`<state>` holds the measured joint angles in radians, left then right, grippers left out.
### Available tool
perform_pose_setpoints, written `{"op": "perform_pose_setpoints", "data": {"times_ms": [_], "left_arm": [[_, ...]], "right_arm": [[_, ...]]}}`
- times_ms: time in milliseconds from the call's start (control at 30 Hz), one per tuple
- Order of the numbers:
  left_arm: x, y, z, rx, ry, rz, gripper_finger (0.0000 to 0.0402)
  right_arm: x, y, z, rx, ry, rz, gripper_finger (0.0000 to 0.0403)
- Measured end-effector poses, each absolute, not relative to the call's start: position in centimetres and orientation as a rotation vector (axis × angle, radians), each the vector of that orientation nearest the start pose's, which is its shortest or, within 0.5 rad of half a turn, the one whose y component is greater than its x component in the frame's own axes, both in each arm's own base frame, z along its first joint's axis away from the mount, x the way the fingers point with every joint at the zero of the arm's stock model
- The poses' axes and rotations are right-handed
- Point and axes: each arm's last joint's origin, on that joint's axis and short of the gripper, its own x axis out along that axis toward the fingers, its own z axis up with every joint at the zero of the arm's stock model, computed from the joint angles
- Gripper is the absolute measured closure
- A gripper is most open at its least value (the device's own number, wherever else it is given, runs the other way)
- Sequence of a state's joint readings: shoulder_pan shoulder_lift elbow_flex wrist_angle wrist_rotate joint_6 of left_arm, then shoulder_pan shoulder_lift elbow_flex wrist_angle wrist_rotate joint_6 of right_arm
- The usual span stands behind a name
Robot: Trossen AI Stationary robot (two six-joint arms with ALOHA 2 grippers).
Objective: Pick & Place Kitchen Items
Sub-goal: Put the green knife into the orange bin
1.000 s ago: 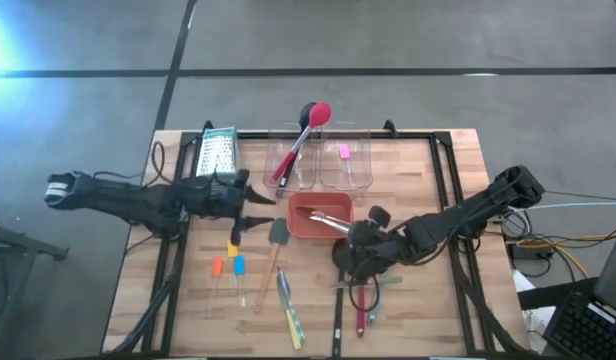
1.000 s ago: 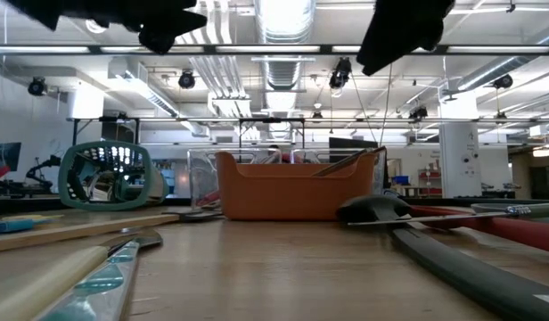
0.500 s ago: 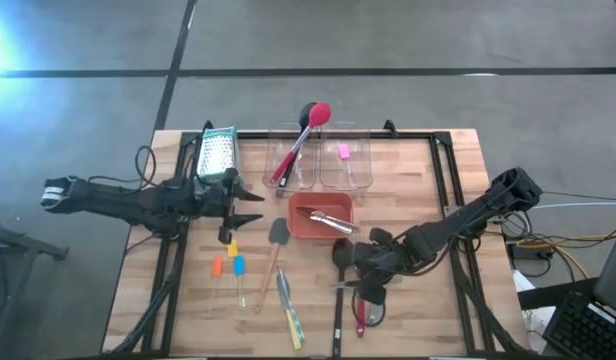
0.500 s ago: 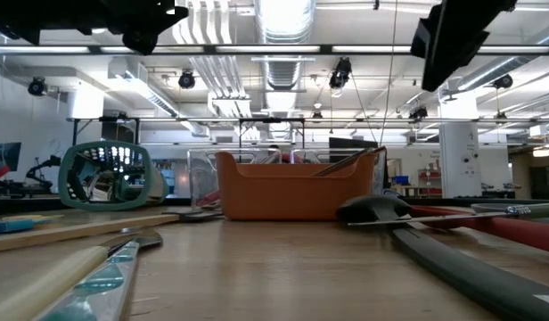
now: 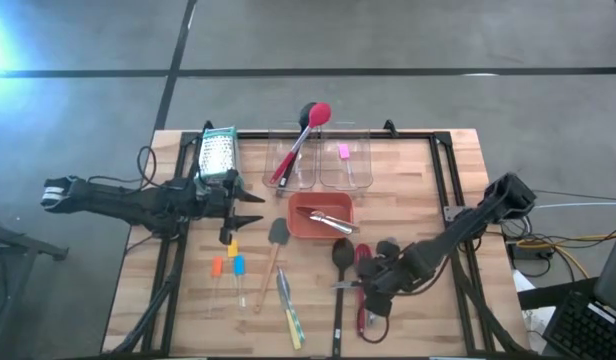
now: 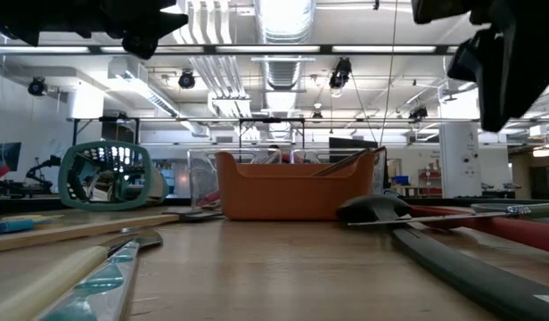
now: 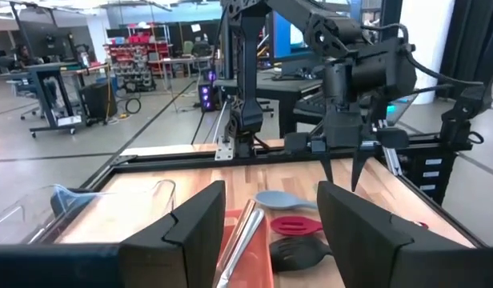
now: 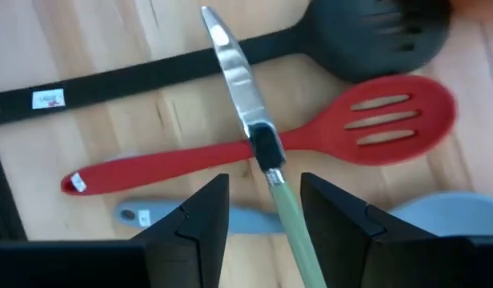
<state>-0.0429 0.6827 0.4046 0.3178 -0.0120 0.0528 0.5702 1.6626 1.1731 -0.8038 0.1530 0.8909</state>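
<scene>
My right gripper [image 5: 373, 288] [image 8: 262, 216] hangs open, pointing down over a cluster of utensils near the table's front right. Below it a knife with a green handle [image 8: 258, 136] lies across a red slotted spoon [image 8: 262, 148]. A black slotted spatula [image 8: 230, 52] lies beyond them, and a grey-blue spoon [image 8: 206, 218] lies beside the red one. All of them lie flat on the wood. My left gripper [image 5: 250, 205] [image 7: 266, 232] stands open and level at the table's left, pointing toward the orange tray [image 5: 300, 228]; it holds nothing.
A metal grater [image 5: 218, 150] stands at the far left. Two clear tubs [image 5: 346, 172] sit at the back; one holds a red spoon [image 5: 306, 128]. A wooden-handled grey spatula [image 5: 276, 250], small orange, yellow and blue pieces [image 5: 228, 262] and a green-yellow tool [image 5: 290, 312] lie front left.
My right gripper has gone down and toward the table's near edge, away from the orange tray, and has tipped to point more steeply down over the utensils. My left gripper drew back a little toward the table's left edge, then kept still.
</scene>
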Motion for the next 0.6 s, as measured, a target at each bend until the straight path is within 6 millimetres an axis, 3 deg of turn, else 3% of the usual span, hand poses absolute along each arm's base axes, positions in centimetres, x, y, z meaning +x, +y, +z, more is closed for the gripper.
{"op": "perform_pose_setpoints", "data": {"times_ms": [267,600], "left_arm": [[16.4,-0.7,26.5,0.051,-0.043,-0.030,0.0197],[16.4,-0.7,26.5,0.051,-0.043,-0.030,0.0197]], "right_arm": [[27.0,17.0,18.7,0.278,1.328,-0.225,0.0264],[27.1,17.2,17.6,0.282,1.357,-0.257,0.0265]]}}
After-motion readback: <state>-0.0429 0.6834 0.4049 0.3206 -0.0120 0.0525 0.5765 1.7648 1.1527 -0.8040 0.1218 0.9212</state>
